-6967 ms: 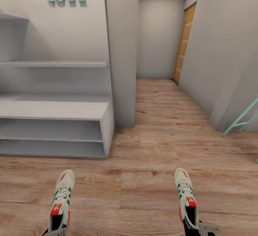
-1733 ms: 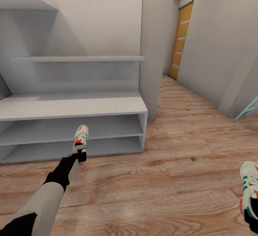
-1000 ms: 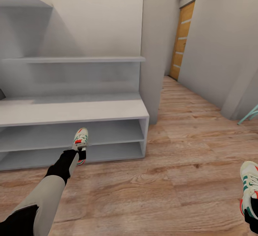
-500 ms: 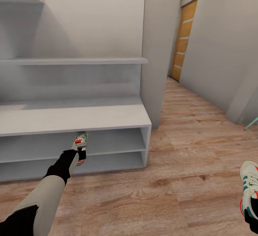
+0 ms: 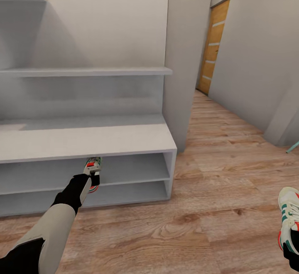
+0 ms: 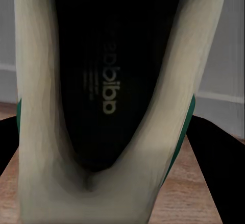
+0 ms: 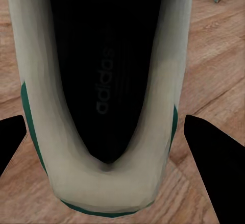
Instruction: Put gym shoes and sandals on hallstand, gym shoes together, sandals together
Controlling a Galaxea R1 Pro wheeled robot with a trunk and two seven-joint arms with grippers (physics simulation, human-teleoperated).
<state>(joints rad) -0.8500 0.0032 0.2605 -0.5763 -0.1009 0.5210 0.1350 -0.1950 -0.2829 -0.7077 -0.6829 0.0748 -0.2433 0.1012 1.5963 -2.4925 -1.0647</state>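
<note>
Gym shoe [image 5: 93, 166], pinched in left gripper [image 5: 92, 178], nosing under hallstand [image 5: 104, 138] bench at frame centre-left; risking toe snagging, slipping. Right gripper [image 5: 290, 252] pinching second shoe [image 5: 289, 215], lower right.

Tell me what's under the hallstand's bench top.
Under the bench top are two open shelves. The left claw holds a gym shoe whose toe reaches under the bench edge. The shelves' far-left part is out of view.
</note>
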